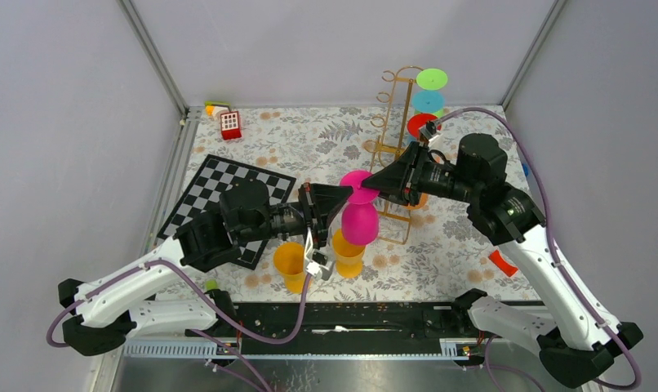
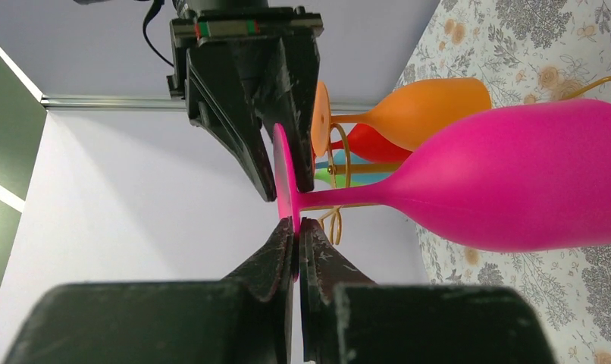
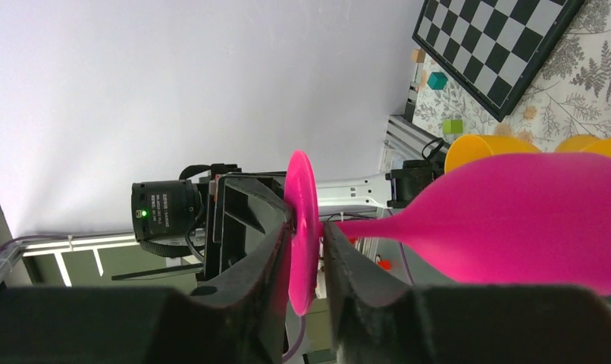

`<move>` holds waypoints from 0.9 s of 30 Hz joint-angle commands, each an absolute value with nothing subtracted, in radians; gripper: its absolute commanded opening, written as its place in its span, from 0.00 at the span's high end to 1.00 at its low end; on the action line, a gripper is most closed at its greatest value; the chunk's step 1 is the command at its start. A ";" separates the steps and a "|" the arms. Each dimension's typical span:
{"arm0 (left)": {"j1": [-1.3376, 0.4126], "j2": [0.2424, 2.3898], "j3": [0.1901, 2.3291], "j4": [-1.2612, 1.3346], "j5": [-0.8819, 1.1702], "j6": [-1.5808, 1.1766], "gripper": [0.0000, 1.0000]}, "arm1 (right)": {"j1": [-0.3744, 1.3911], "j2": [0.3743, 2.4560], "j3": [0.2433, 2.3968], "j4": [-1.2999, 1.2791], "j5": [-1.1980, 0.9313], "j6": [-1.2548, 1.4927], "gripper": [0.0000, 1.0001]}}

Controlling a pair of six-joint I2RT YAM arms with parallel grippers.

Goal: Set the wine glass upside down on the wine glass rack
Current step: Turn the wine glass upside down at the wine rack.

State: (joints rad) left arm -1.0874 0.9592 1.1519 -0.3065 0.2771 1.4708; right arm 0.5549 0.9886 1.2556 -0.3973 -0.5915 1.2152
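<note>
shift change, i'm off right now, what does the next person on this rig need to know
Left end effector: shut on the foot rim of the pink wine glass, held foot-up.
Right end effector: straddles the same foot; clamped or not, unclear.
Wine glass rack: just behind, other glasses hanging on it.
Done: glass inverted. Left: hang it on the rack.
</note>
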 commanded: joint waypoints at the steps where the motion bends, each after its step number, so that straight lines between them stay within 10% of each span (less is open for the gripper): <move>1: -1.106 0.962 1.199 -0.277 0.250 1.489 1.00 | 0.565 1.001 1.275 -0.309 -0.597 1.237 0.77; 7: -1.115 0.962 1.189 -0.277 0.241 1.488 0.99 | 0.564 0.988 1.258 -0.318 -0.592 1.229 0.98; 17: -1.117 0.923 1.129 -0.347 0.195 1.478 0.05 | 0.564 0.975 1.317 -0.447 -0.542 1.136 1.00; 27: -1.116 0.799 0.936 -0.215 0.149 1.039 0.01 | 0.564 0.945 1.324 -0.537 -0.486 1.066 1.00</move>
State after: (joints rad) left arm -1.1122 0.8555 0.9939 -0.3199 0.1871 1.3064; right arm 0.5571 0.9764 1.3025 -0.5259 -0.5201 1.1099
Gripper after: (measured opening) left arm 0.986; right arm 0.060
